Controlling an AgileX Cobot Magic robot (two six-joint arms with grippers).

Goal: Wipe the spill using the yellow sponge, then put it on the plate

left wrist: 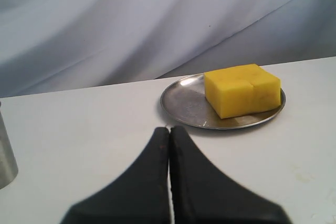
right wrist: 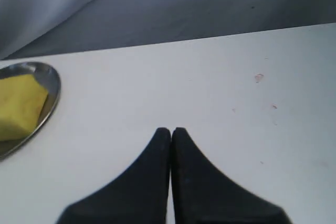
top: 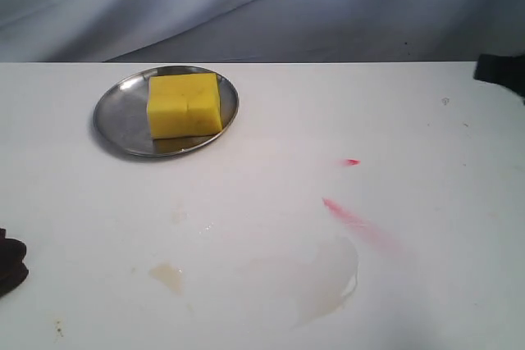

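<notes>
The yellow sponge [top: 184, 104] lies on the silver plate [top: 117, 115] at the back left of the table; both also show in the left wrist view, sponge [left wrist: 242, 89] on plate [left wrist: 184, 103], and partly in the right wrist view, sponge [right wrist: 18, 106] on plate [right wrist: 48, 81]. A pale tan watery smear of the spill [top: 167, 276] remains near the front, with a wet sheen [top: 328, 280] to its right. My left gripper [left wrist: 169, 129] is shut and empty, well short of the plate; it peeks in at the exterior view's left edge [top: 10, 260]. My right gripper [right wrist: 171, 130] is shut and empty over bare table.
Red-pink streaks [top: 353, 219] and a small red dab [top: 350, 161] mark the table right of centre. A metal cylinder [left wrist: 6, 156] stands at the left wrist view's edge. A dark piece of the right arm [top: 502, 71] sits at the far right. Grey cloth hangs behind the table.
</notes>
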